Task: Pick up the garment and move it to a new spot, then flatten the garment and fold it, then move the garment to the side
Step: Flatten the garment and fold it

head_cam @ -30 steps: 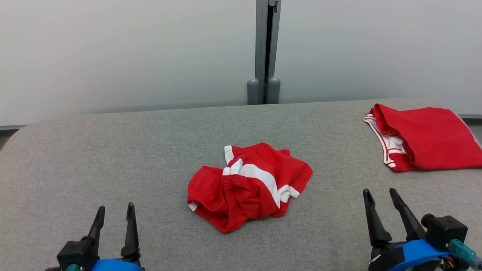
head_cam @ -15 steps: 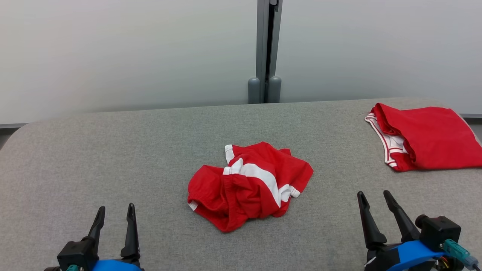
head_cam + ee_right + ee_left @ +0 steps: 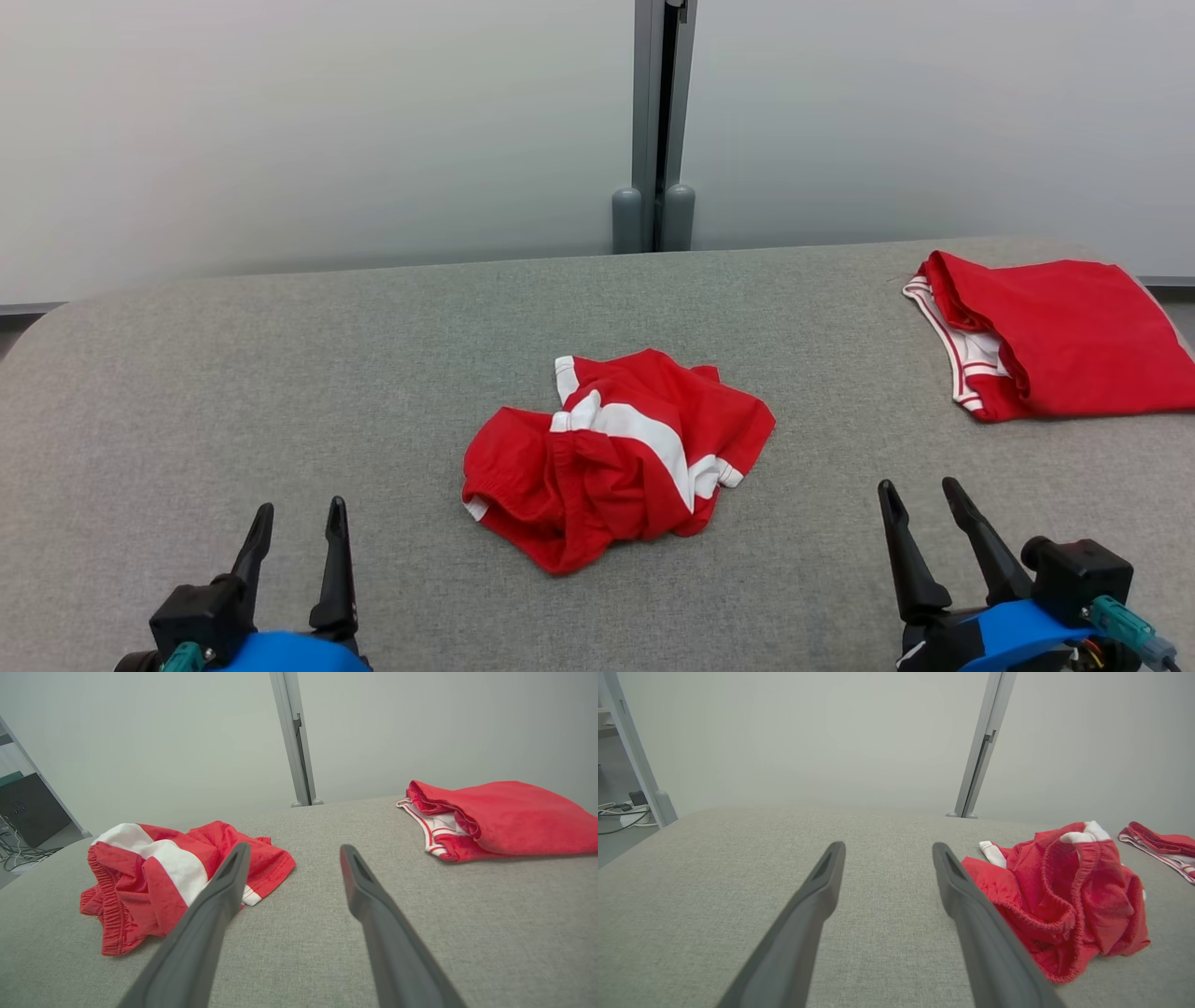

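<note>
The garment (image 3: 616,457), red with a white band and an elastic waistband, lies in a crumpled heap at about the middle of the table (image 3: 280,373). Nothing touches it.

The left gripper (image 3: 301,506) hovers by the near edge toward the left corner, jaws open and empty, well apart from the heap. In the left wrist view the heap sits off to the right of its fingers. The right gripper (image 3: 918,484) hovers by the near edge toward the right corner, jaws likewise open and empty, with the heap to its left.

A second red piece (image 3: 1055,341), with red-and-white striped trim, lies folded at the far right corner, well apart from the heap.

As I judge it, the task is at its very start for this garment. It is not yet lifted, so everything is left: picking it up, moving it to a new spot, flattening, folding, and setting it aside. The folded piece at the far right corner hints at where the side spot may be, though that is only a guess. The next move likely calls for a reach in toward the heap, and the gathered waistband on its left side looks like a fair hold.

No brand, label or writing can be read on either piece, the grippers or the table.
</note>
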